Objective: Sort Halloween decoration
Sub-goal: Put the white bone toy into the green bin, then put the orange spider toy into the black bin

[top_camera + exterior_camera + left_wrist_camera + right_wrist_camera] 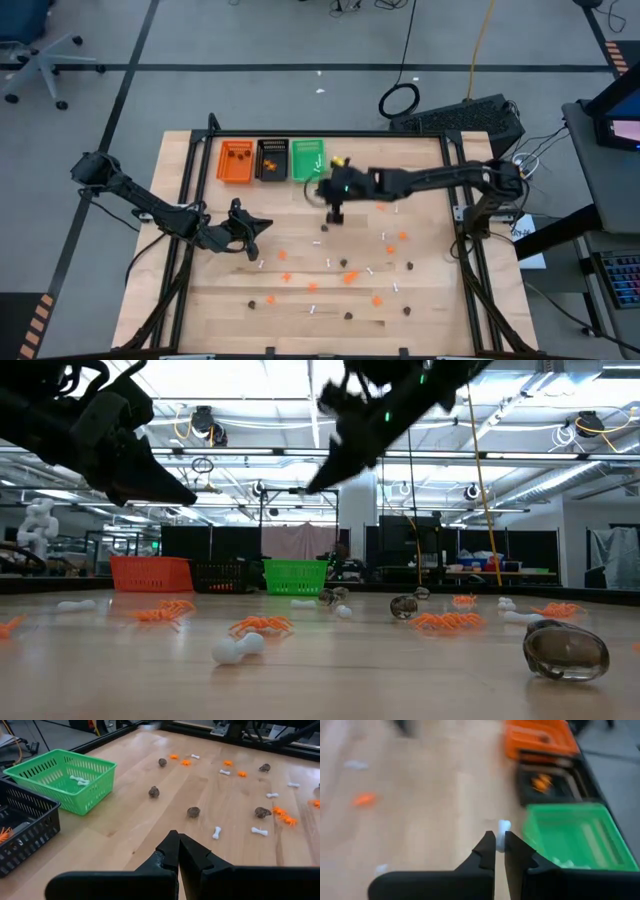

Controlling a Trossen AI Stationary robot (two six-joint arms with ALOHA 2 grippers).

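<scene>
Right arm stretched across the table with a white stick pinched, near the green tray.

Right gripper (500,842) hangs above the wood at the green tray's (307,160) five o'clock, fingers clamped on the white stick (503,826). Left gripper (177,851), pressed together and empty, waits at the table's (430,290) nine o'clock. Orange blobs (348,277), dark brown blobs (409,267) and sticks lie scattered toward six o'clock.

Right gripper (500,841): two dark fingers (485,851) closed on a small white stick-shaped trinket (503,826), whose rounded end is seen above the tips. Light wooden surface (430,805) below. Green rectangular plastic tray (570,835) just beside the fingers, white sticks (563,863) lying in it. Black slotted tray (547,782) next, an orange trinket (541,782) inside. Orange tray (537,737) beyond. One orange blob (365,798) and two pale pieces (356,765) are scattered on the surface.
</scene>
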